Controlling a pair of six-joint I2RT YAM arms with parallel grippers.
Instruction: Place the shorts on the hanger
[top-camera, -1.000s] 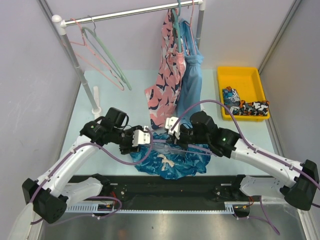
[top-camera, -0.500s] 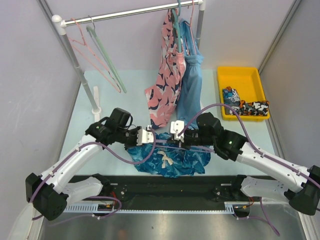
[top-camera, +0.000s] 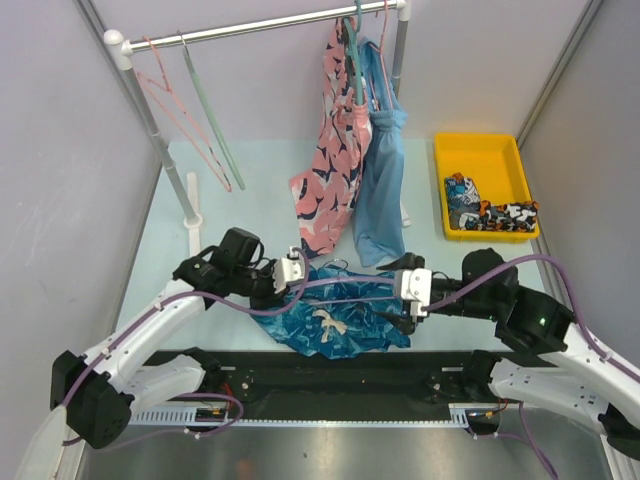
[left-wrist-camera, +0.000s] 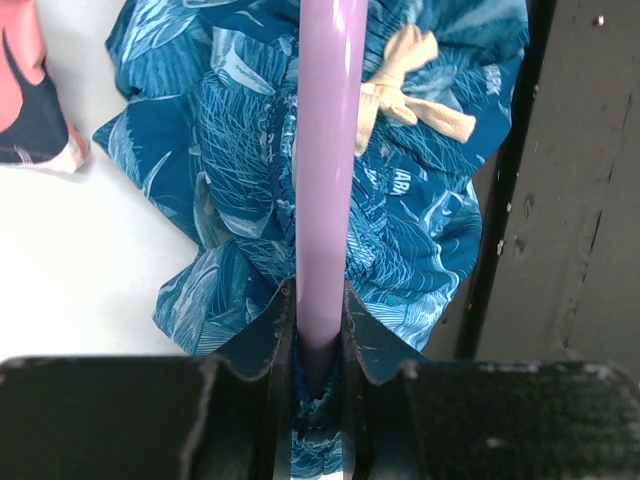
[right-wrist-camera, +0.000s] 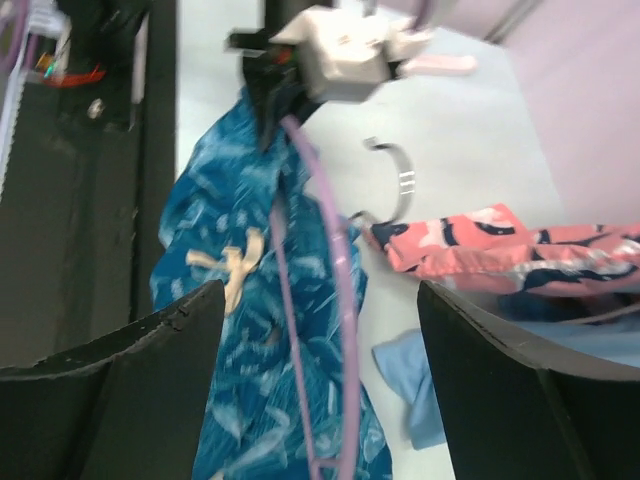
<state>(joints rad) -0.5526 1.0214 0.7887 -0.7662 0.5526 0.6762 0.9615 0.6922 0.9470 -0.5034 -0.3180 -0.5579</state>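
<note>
The shorts (top-camera: 335, 322), deep blue with a pale leaf print and a cream drawstring bow, lie crumpled on the table near the front edge. The lilac hanger (top-camera: 350, 284) lies across them, with its hook (right-wrist-camera: 395, 180) pointing toward the back. My left gripper (top-camera: 298, 284) is shut on the hanger's left end. In the left wrist view the lilac bar (left-wrist-camera: 325, 150) runs up from between the fingers (left-wrist-camera: 265, 330), above the shorts (left-wrist-camera: 420, 230). My right gripper (top-camera: 395, 295) stands open around the hanger's other end. That end is between its wide fingers (right-wrist-camera: 150, 370).
A pink patterned garment (top-camera: 330, 160) and a light-blue garment (top-camera: 380, 170) hang from the rail (top-camera: 260, 25), reaching the table behind the shorts. Pink and green hangers (top-camera: 195, 115) hang at the rail's left. A yellow tray (top-camera: 485, 160) with patterned clothes sits at the back right.
My right gripper has let go of the hanger, opened wide and drawn back to the right. My left gripper has closed on the hanger's left end. The hangers on the rail have swung.
</note>
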